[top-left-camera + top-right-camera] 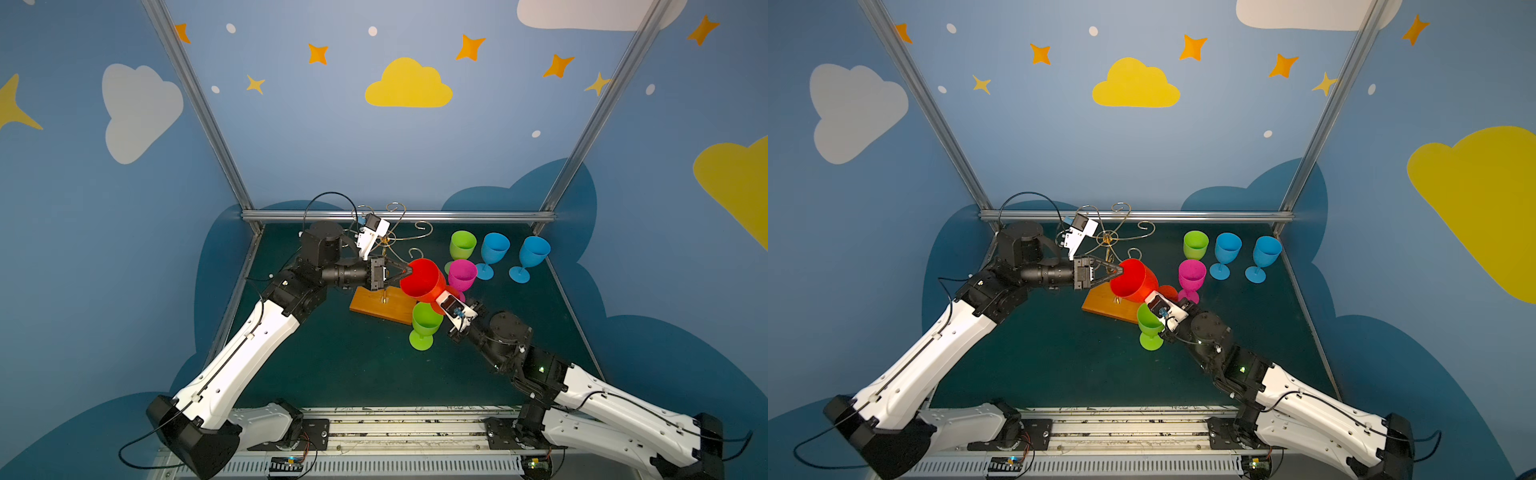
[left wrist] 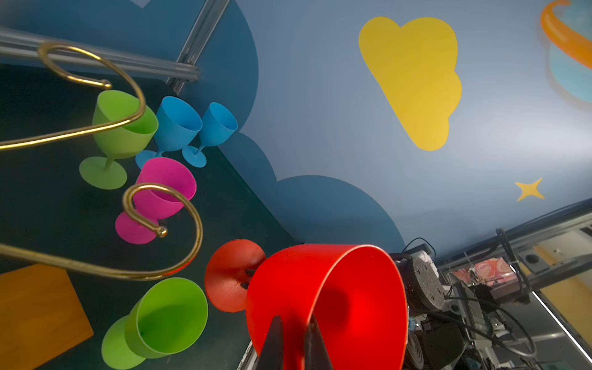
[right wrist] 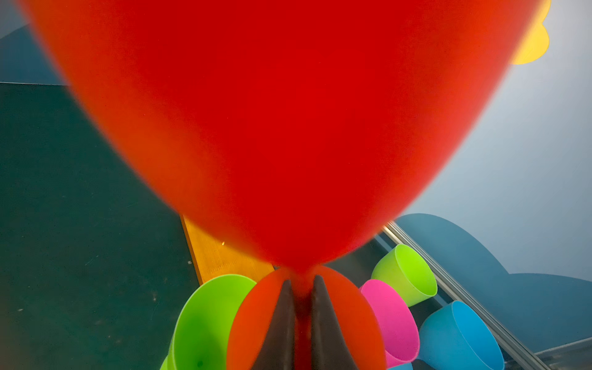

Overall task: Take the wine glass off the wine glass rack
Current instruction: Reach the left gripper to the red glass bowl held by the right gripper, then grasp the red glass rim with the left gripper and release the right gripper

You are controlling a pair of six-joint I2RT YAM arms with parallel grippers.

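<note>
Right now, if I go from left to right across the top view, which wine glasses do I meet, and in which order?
In order: red wine glass → pink glass → blue glass → second blue glass. I leave out the near green glass and the far green glass: they overlap the red and the pink one.

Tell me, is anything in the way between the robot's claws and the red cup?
No, nothing. Both hold the red plastic wine glass: the left gripper pinches its rim, and the right gripper pinches its stem. A green plastic wine glass and a pink plastic wine glass stand close by, so setting it down may need care.
</note>
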